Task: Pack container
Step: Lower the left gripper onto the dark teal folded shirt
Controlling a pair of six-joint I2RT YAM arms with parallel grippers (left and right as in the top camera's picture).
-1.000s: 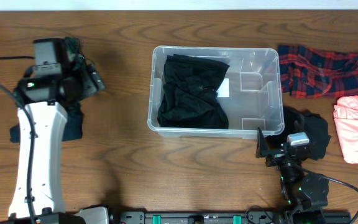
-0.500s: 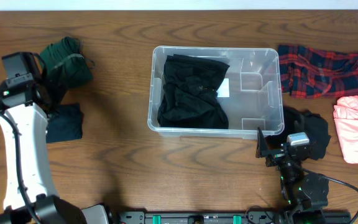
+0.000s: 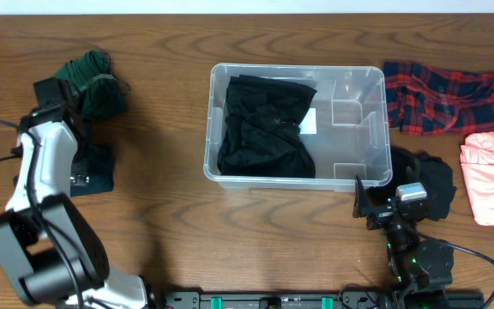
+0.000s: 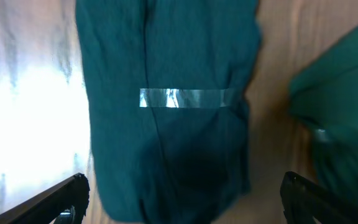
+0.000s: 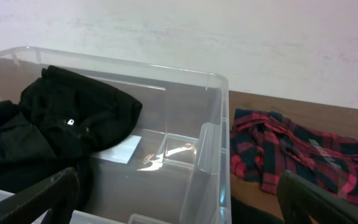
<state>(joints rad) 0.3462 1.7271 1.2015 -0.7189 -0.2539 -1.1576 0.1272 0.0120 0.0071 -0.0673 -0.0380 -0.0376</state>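
"Left claw (image 4: 185, 180) — where is it, and what has it got?"

"Well off to the left of the container (image 3: 295, 67), pointing down at a folded teal garment (image 4: 166, 93) bound with a strip of clear tape (image 4: 185, 98). Its fingers are spread wide, one on either side of the fold, gripping nothing. I can't tell how high above the cloth they hang."

"And the right claw (image 5: 178, 177)?"

"Just beside the container's near right corner, looking across the rim. It gapes just as wide and is empty."

"The container itself?"

"Flat on the bench (image 3: 170, 215), about mid-bench. A black garment (image 3: 264, 129) fills its left half, reaching the white label (image 3: 309, 122). The right half, with its small moulded dividers, is bare. To its right lie a plaid shirt (image 3: 444, 96), a pink garment (image 3: 491, 180) and a dark cloth (image 3: 436, 184). To its left, beyond the teal one, there's a green bundle (image 3: 97, 81)."

"How would it handle?"

"My guess is light and thin-walled, stiff at the rolled rim, springy along the long walls, and slick — a nudge would probably slide it on the wood. If it must be moved, I'd pinch the rim near a corner, where the plastic looks stiffest, not mid-wall. For packing it likely needs no grip at all."
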